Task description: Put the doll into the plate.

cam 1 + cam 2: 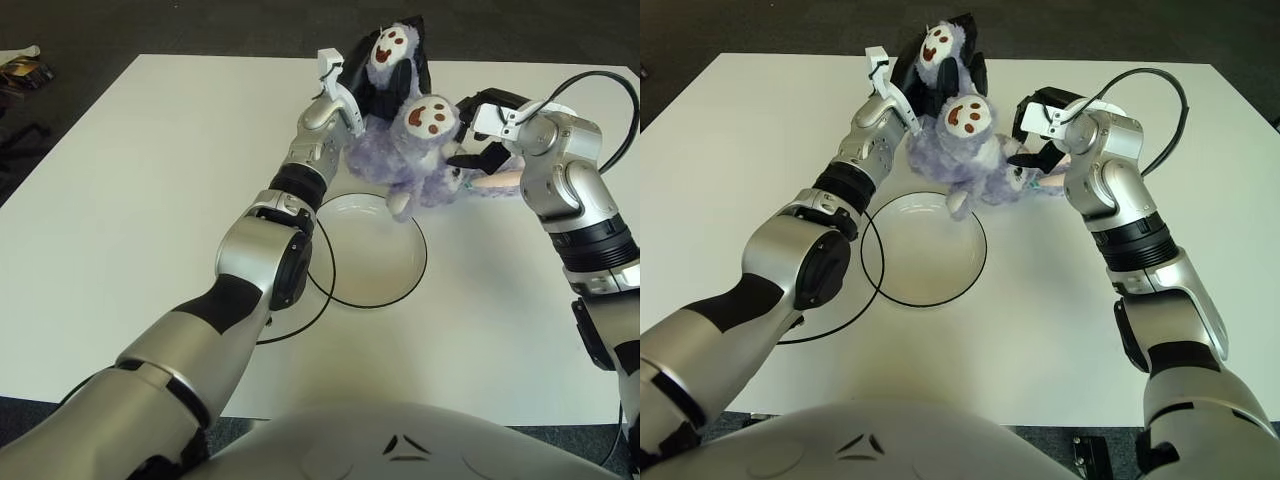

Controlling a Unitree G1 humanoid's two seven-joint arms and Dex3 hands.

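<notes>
A fluffy purple doll (405, 150) with white paw pads and a smiling face is held up between both hands, just beyond the far rim of the white plate (372, 285). One leg dangles over that far rim. My left hand (345, 85) presses the doll's left side, black fingers wrapped around one raised paw. My right hand (482, 140) grips the doll's right side, fingers curled into the fur. In the right eye view the doll (965, 150) hangs above the plate (925, 270).
The plate sits inside a thin black ring (330, 300) on the white table (130, 200). A second black loop (300, 325) overlaps it at the near left. A black cable (600, 85) arcs off my right wrist. Small items (22, 70) lie off the table's far left.
</notes>
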